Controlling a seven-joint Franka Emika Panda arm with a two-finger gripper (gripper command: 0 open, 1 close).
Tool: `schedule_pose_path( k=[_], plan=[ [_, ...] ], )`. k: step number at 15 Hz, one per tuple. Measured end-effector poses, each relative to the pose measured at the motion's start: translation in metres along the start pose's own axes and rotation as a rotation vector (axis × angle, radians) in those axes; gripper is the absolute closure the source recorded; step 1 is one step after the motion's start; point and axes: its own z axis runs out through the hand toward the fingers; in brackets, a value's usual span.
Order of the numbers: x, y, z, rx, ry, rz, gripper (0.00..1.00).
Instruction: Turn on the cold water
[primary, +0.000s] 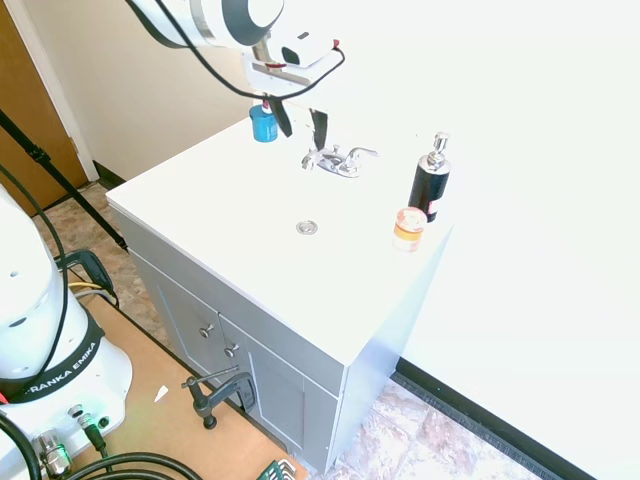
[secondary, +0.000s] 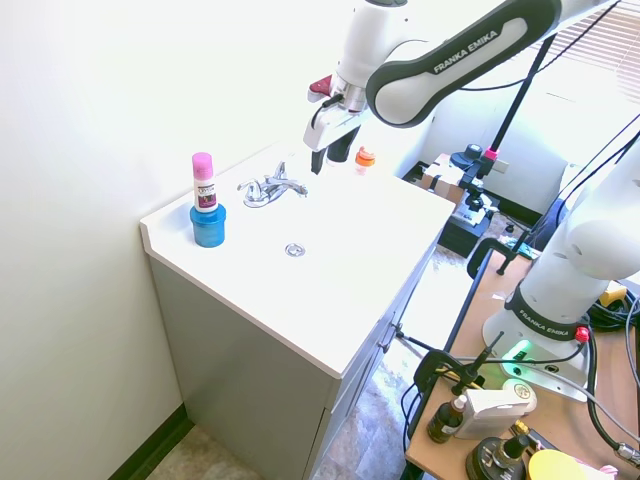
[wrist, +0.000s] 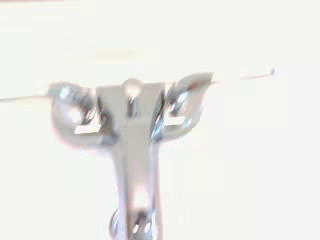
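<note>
First exterior view: my gripper (primary: 298, 122) hangs just above and behind the chrome faucet (primary: 334, 160), fingers spread and holding nothing. The faucet sits at the back of the white vanity top (primary: 200, 215), behind the drain (primary: 307, 228); a black pump bottle (primary: 430, 180) and a small orange jar (primary: 408, 228) stand to one side, a blue cup (primary: 263, 124) to the other.

Second exterior view: the gripper (secondary: 320, 140) is poised near the faucet (secondary: 270, 187), not touching it. No water runs.

Wrist view: blurred, the faucet (wrist: 131, 130) fills the frame, both levers visible.

I judge this the approach step; next I must descend onto one lever and push it. Which lever is cold I cannot tell.
</note>
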Motion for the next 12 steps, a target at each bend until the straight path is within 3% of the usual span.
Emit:
schedule_pose_path(
  k=[5,12],
  plan=[
    [0.056,-0.035,0.041,-0.009,0.132,-0.014,0.00],
    [0.083,-0.060,0.080,-0.046,0.166,-0.042,0.00]
  ],
)
